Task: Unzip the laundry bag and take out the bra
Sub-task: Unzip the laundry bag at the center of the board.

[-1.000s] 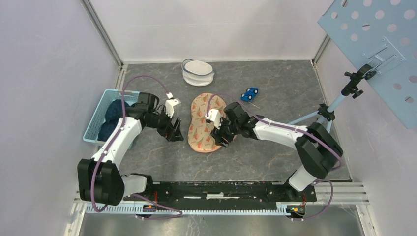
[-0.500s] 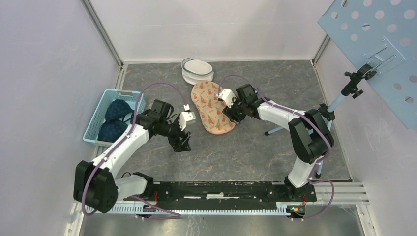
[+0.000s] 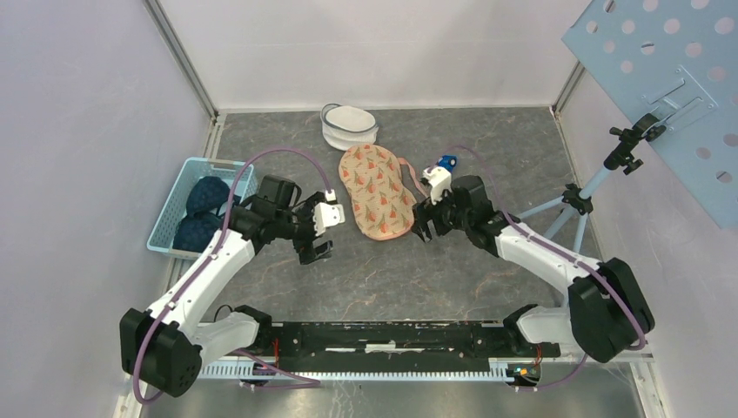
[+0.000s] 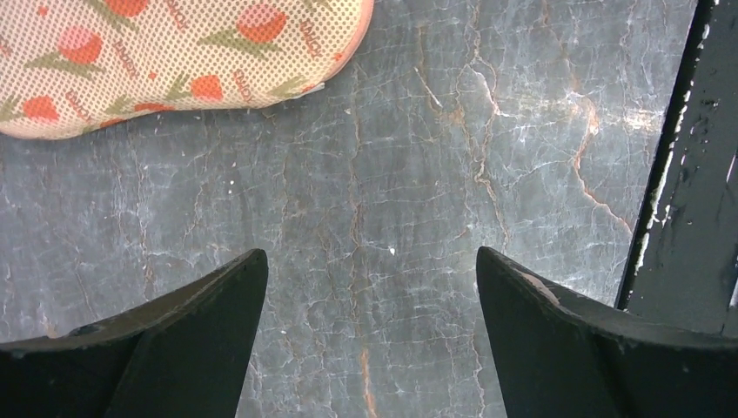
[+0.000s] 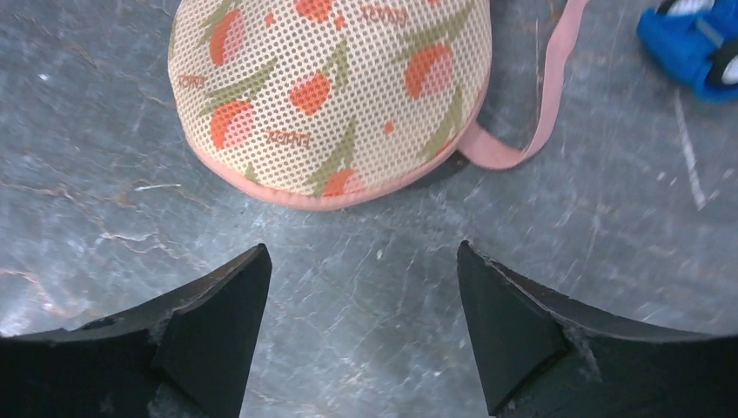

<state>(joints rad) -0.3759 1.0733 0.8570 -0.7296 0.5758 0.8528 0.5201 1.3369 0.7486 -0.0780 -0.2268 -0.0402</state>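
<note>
Once our right gripper (image 3: 425, 228) let go and backed off, it and the left gripper (image 3: 315, 251) both hung spread and empty, with the flowery bag lying flat between them, so we figured it was basically done

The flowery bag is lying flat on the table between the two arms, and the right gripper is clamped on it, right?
Not quite. The right gripper isn't clamped on the bag; its jaws stand open over the table, just short of the bag's edge, as the right wrist view shows. The rest of what you said holds.
</note>
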